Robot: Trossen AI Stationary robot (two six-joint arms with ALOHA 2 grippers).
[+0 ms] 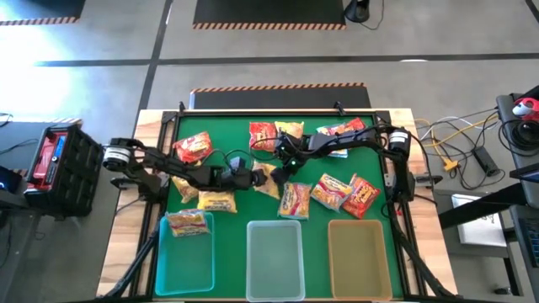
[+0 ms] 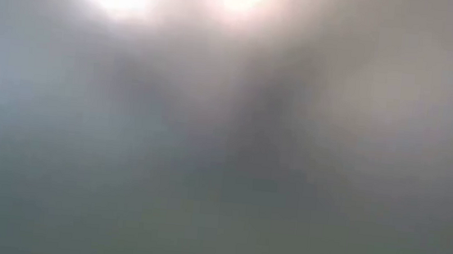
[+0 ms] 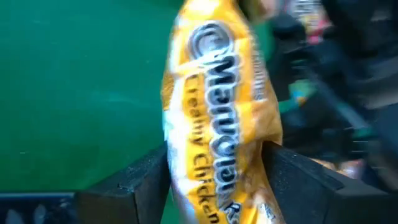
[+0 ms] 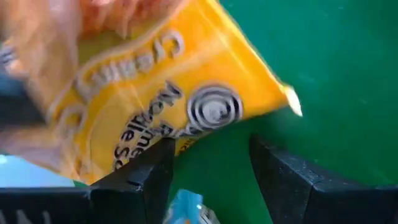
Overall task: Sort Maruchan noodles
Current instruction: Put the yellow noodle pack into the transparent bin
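Several Maruchan noodle packets lie flat on the green mat: red ones [image 1: 192,149] [image 1: 264,135] [image 1: 364,195] and orange-yellow ones [image 1: 215,200] [image 1: 295,200] [image 1: 331,190]. One more [image 1: 187,223] lies in the left bin. My left gripper [image 1: 255,177] [image 3: 214,168] is at mid-table, closing on a yellow Creamy Chicken packet [image 1: 269,178] [image 3: 217,93]. My right gripper [image 1: 290,164] [image 4: 211,149] hangs open right beside it, and a yellow packet [image 4: 168,93] fills the view just ahead of its fingers. I cannot tell whether they touch it. The low view shows only blur. My left gripper has the yellow packet between its two fingers [image 3: 146,180], which are closing on the packet's two long edges [image 3: 174,162]. The fingers come from the table's left. The packet reaches forward past the fingertips, toward the right arm.
Three translucent bins stand in a row at the near edge: a teal one [image 1: 181,261], a pale one [image 1: 274,257] and an amber one [image 1: 358,257]. More packets [image 1: 290,130] [image 1: 341,130] lie near the far edge. The two arms almost meet at mid-table.
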